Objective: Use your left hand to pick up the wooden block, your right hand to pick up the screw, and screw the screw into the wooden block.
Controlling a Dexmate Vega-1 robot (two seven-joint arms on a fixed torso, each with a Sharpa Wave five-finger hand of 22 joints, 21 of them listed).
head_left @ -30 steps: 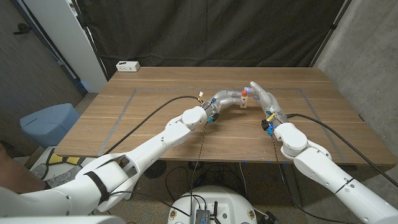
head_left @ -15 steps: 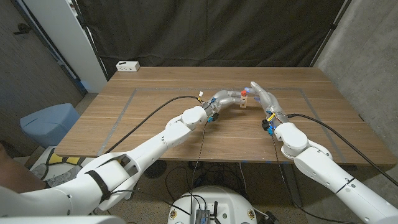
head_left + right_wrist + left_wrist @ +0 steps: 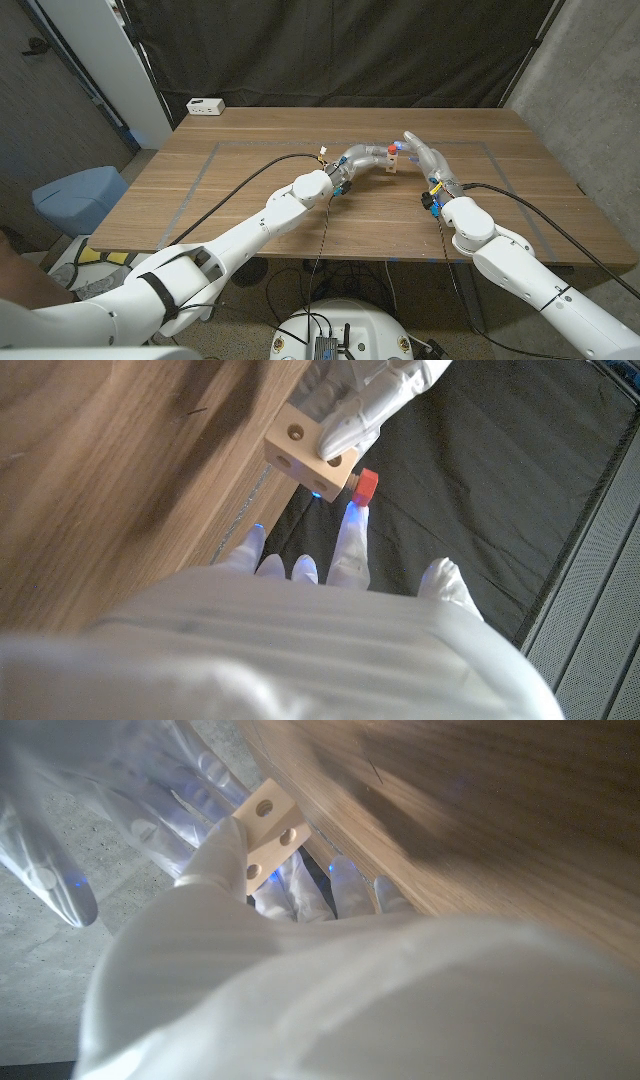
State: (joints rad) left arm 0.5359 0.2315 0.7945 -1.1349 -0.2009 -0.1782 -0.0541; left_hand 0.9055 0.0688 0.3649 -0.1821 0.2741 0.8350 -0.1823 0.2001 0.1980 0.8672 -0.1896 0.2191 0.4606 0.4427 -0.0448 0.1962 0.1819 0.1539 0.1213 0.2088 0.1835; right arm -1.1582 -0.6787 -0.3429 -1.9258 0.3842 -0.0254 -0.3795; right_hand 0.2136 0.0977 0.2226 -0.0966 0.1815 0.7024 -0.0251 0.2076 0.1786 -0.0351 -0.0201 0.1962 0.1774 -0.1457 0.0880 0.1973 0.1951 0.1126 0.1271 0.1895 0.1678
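Observation:
A pale wooden block (image 3: 393, 166) with round holes is lifted a little above the table's middle, gripped by my left hand (image 3: 362, 157). A red screw (image 3: 392, 151) sits on the block's top end. My right hand (image 3: 425, 158) stands just right of it, fingers stretched out and spread. In the right wrist view one fingertip (image 3: 351, 525) touches the screw (image 3: 365, 484) beside the block (image 3: 312, 452), with the thumb well apart. The left wrist view has the block (image 3: 268, 835) under my left hand's thumb (image 3: 215, 860).
A white power strip (image 3: 205, 106) lies at the table's far left corner. A blue bin (image 3: 80, 198) stands on the floor left of the table (image 3: 250, 150). Black cables run along both arms, and faint tape lines mark the tabletop.

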